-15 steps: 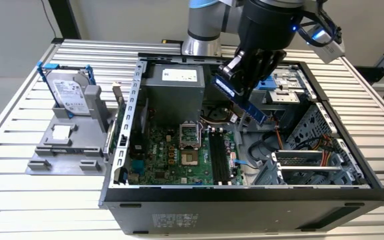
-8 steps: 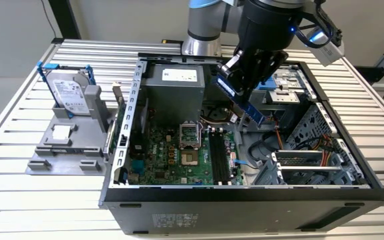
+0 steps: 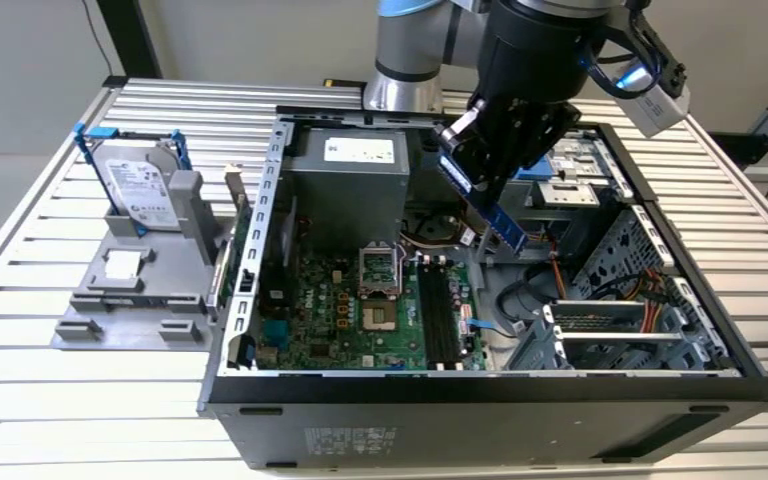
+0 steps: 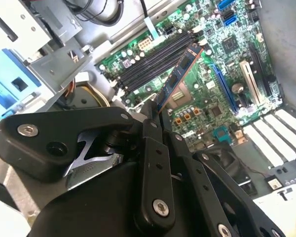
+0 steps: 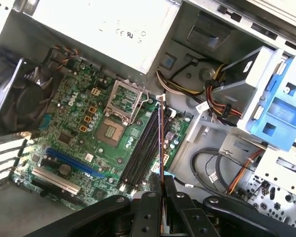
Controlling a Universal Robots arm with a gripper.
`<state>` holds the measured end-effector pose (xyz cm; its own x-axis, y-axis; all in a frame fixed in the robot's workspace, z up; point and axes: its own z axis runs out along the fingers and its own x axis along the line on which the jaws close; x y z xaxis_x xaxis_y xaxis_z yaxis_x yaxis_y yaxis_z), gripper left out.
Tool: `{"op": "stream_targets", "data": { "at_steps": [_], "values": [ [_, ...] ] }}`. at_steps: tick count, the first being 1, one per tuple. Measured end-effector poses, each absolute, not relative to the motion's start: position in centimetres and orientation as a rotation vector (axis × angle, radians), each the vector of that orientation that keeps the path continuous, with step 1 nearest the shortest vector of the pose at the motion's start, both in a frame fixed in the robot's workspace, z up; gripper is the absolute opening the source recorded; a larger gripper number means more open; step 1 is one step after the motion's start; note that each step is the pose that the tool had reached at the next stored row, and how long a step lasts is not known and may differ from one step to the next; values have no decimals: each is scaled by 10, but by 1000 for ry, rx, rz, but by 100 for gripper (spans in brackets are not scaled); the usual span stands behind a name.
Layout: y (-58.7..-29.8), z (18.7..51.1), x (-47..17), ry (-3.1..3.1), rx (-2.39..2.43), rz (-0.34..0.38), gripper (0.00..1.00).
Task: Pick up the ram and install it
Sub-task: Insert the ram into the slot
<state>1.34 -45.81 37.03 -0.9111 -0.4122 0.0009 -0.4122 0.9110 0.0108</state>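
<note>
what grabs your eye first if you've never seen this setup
The black gripper clamped on the blue ram, hanging tilted over the open computer case in the exterior view. Beneath it lies the green motherboard with its black slots; on the exterior view's left, a silver hard drive stands in a grey holder.

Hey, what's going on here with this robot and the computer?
A robot arm has its jaws shut on the ram, a thin blue stick. It hangs tilted over the open case, above the motherboard and close to the black slots, not yet seated in one. A hard drive sits outside the case at the exterior view's left.
</note>
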Motion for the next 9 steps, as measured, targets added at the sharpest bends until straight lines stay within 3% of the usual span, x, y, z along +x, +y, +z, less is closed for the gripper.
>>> {"op": "stream_targets", "data": {
  "at_steps": [9],
  "values": [
    [-458,370,16,-3088,562,-16,0]
  ]
}}
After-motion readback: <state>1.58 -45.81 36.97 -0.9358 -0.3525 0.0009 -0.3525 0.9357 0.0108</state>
